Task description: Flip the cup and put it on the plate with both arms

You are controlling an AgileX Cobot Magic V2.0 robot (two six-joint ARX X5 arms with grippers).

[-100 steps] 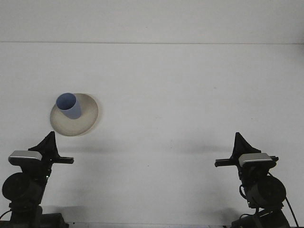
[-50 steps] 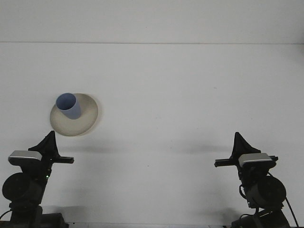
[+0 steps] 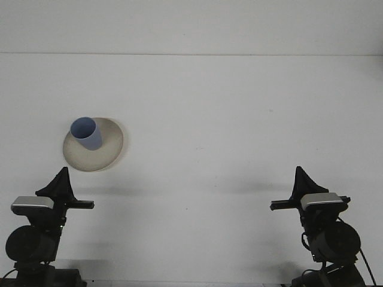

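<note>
Both arms sit pulled back at the table's (image 3: 239,119) near edge, the left gripper (image 3: 60,182) having shifted slightly, finger states impossible to tell, while the cup (image 3: 87,133) stands mouth-up on the plate (image 3: 108,152) toward the left edge, so the task looks finished.

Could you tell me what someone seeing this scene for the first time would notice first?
The eye goes first to the blue cup standing mouth-up on the beige plate, left of centre on the white table. Next come the two black arms at the near edge, the left gripper just below the plate and the right gripper far off at the lower right, neither touching anything.
</note>
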